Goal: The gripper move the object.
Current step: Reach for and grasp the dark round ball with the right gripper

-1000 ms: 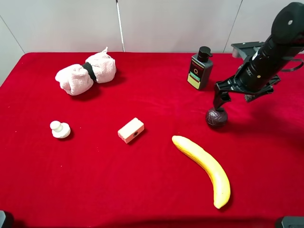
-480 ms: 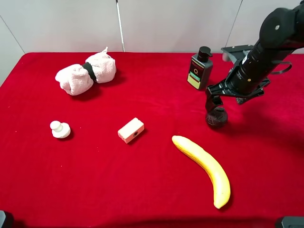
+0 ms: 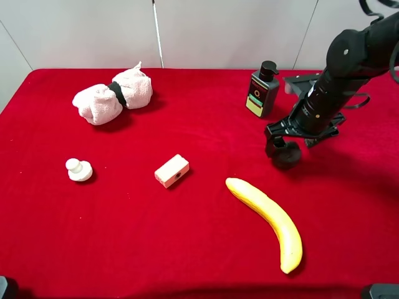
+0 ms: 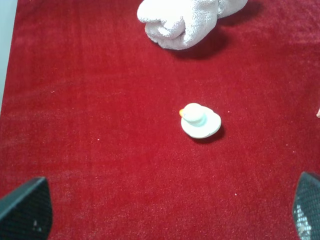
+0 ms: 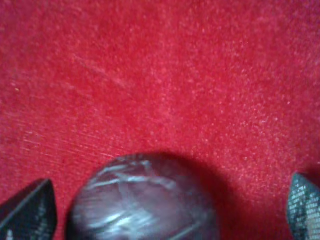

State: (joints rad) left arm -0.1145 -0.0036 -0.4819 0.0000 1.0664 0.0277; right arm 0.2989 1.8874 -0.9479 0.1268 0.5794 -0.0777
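I read this as a lab test bench: red-cloth table (image 3: 124, 243), plain white wall (image 3: 81, 31), mixed props like banana (image 3: 269, 218), towel (image 3: 112, 96), bottle (image 3: 263, 92).

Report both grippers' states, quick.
Left gripper: open, holding nothing.
Right gripper: open, with the dark fruit between its fingers, not clamped on it.

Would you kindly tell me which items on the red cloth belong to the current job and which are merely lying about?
Job: right pincer, open astride the dark round fruit.
Lying about: banana, cream block, white knob piece, rolled towel, pump bottle.
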